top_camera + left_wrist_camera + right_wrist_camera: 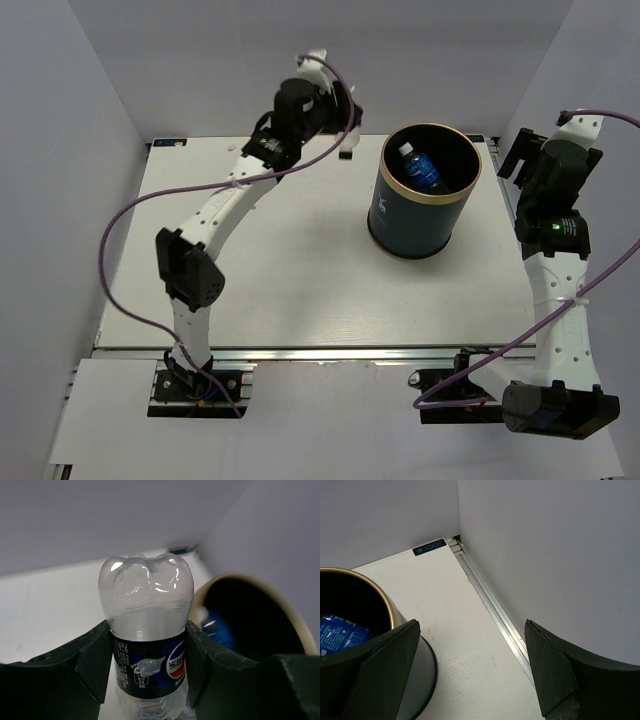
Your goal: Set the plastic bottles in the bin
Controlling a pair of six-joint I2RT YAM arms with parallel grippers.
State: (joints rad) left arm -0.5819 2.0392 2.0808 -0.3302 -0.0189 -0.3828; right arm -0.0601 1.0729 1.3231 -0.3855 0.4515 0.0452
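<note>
- My left gripper (146, 672) is clamped on the dark-label bottle (145, 600). The black fingers (92, 665) squeeze it at the label on both sides, and its lumpy clear base points away from my wrist.
- From overhead, that gripper hangs at the far edge of the table (300, 270), left of the bin (410, 225) and apart from it.
- The bin stands upright on the white tabletop, right of centre, with its gold rim showing. A blue-label bottle (420, 170) lies inside against the black interior, and my right wrist camera catches blue label down there too.
- My right gripper (472, 667) has its fingers spread wide with nothing between them. It hovers over the table's right side, just beside the bin.
- Pale grey walls (90, 110) close in on three sides.
- A metal rail (490, 605) runs along the right edge, and a black sticker (429, 547) sits at the far corner.
- A purple cable (120, 230) loops off my left arm.
</note>
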